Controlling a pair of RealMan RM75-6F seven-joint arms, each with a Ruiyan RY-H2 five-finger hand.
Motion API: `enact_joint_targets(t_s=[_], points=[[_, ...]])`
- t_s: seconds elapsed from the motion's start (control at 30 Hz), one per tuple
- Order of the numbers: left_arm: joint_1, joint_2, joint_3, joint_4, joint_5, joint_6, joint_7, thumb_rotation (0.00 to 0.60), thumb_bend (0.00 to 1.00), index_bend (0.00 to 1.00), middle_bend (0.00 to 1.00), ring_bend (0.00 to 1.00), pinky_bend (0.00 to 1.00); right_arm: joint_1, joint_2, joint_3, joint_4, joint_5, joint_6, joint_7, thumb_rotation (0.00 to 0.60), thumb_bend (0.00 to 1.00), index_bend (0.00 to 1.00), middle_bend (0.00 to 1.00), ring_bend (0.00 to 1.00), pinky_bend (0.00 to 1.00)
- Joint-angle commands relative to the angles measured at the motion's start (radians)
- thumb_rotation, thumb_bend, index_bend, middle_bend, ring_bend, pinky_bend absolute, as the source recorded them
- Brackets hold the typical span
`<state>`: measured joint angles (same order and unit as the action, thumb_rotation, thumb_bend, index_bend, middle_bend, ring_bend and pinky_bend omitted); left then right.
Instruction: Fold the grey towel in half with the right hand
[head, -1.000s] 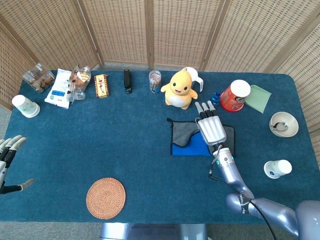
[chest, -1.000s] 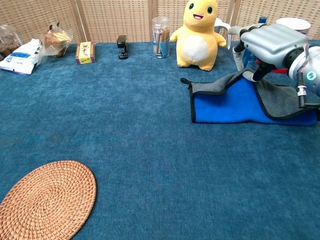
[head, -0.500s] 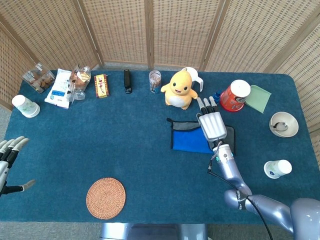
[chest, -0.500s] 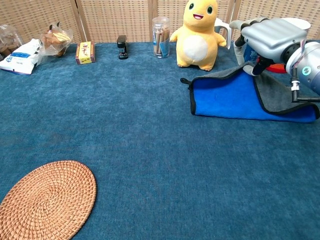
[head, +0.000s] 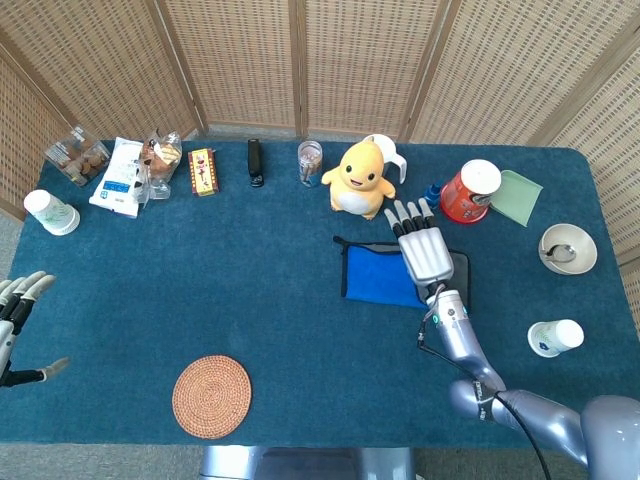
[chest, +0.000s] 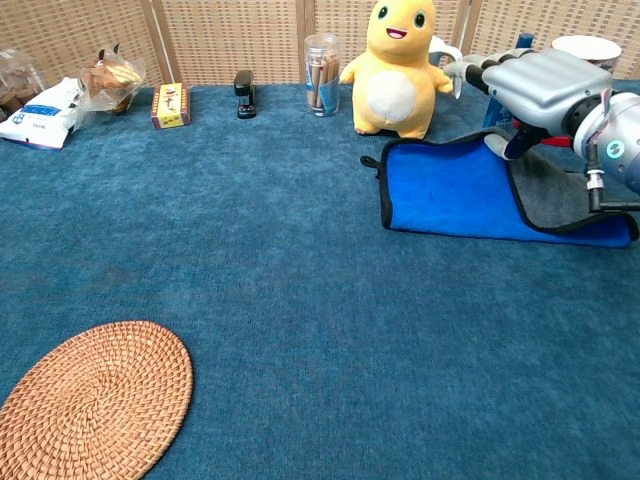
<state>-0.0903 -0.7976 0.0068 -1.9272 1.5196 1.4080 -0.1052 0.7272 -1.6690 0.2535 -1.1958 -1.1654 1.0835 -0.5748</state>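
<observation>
The towel (head: 375, 279) (chest: 450, 190) lies on the blue tablecloth right of centre. Its blue underside faces up over the left part, and a grey strip (chest: 562, 190) shows at the right. My right hand (head: 425, 250) (chest: 535, 80) hovers over the towel's far right part, fingers stretched out straight toward the plush toy, thumb hanging down just above the cloth. I see nothing held in it. My left hand (head: 14, 320) sits at the far left edge of the head view, fingers apart and empty.
A yellow plush toy (head: 358, 178) (chest: 395, 65) and a white jug stand just behind the towel. A red cup (head: 470, 190), a bowl (head: 567, 248) and a paper cup (head: 553, 338) are to the right. A woven coaster (head: 211, 396) lies near the front left; snacks line the back left.
The right hand carried the towel's lifted grey flap away toward the back; it now lies flat with blue showing, and the fingers have straightened off the cloth. The left hand barely moved.
</observation>
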Motion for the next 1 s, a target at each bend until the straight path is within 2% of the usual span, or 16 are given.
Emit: enact_joint_targets(t_s=[0.03,0.1,0.17,0.23,0.3,0.33,0.5,0.7,1.0], points=[[0.001,0.002,0.001,0.0,0.003,0.001,-0.004,0.6,0.0,0.0,0.0,0.0,0.0,-0.004,0.011,-0.009,-0.019,-0.017,0.017,-0.002,0.6,0.46,0.0,0.0,0.0,0.11],[0.001,0.002,0.002,0.001,0.006,0.003,-0.007,0.6,0.0,0.0,0.0,0.0,0.0,-0.009,0.02,-0.017,-0.039,-0.029,0.028,-0.003,0.6,0.46,0.0,0.0,0.0,0.11],[0.001,0.003,0.002,0.001,0.008,0.003,-0.009,0.6,0.0,0.0,0.0,0.0,0.0,-0.011,0.028,-0.023,-0.048,-0.047,0.048,-0.015,0.6,0.37,0.0,0.0,0.0,0.11],[0.001,0.004,0.003,0.001,0.011,0.003,-0.011,0.6,0.0,0.0,0.0,0.0,0.0,-0.014,0.028,-0.022,-0.05,-0.05,0.064,-0.03,0.6,0.16,0.0,0.0,0.0,0.11],[0.002,0.005,0.005,0.001,0.016,0.005,-0.012,0.6,0.0,0.0,0.0,0.0,0.0,-0.017,0.025,-0.011,-0.054,-0.034,0.08,-0.055,0.6,0.02,0.0,0.0,0.0,0.11],[0.003,0.005,0.006,0.001,0.018,0.007,-0.012,0.6,0.0,0.0,0.0,0.0,0.0,-0.018,0.023,-0.006,-0.054,-0.023,0.085,-0.071,0.6,0.0,0.0,0.0,0.0,0.11],[0.008,0.008,0.009,0.001,0.028,0.016,-0.02,0.6,0.0,0.0,0.0,0.0,0.0,-0.022,0.023,0.012,-0.058,0.018,0.092,-0.1,0.6,0.0,0.0,0.0,0.0,0.11],[0.005,0.009,0.01,0.001,0.029,0.011,-0.023,0.6,0.0,0.0,0.0,0.0,0.0,-0.04,0.048,0.001,-0.103,-0.008,0.124,-0.079,0.6,0.0,0.0,0.0,0.0,0.11],[0.006,0.011,0.013,-0.001,0.037,0.014,-0.026,0.6,0.0,0.0,0.0,0.0,0.0,-0.085,0.062,-0.065,-0.156,-0.067,0.148,-0.035,0.6,0.0,0.0,0.0,0.0,0.11]])
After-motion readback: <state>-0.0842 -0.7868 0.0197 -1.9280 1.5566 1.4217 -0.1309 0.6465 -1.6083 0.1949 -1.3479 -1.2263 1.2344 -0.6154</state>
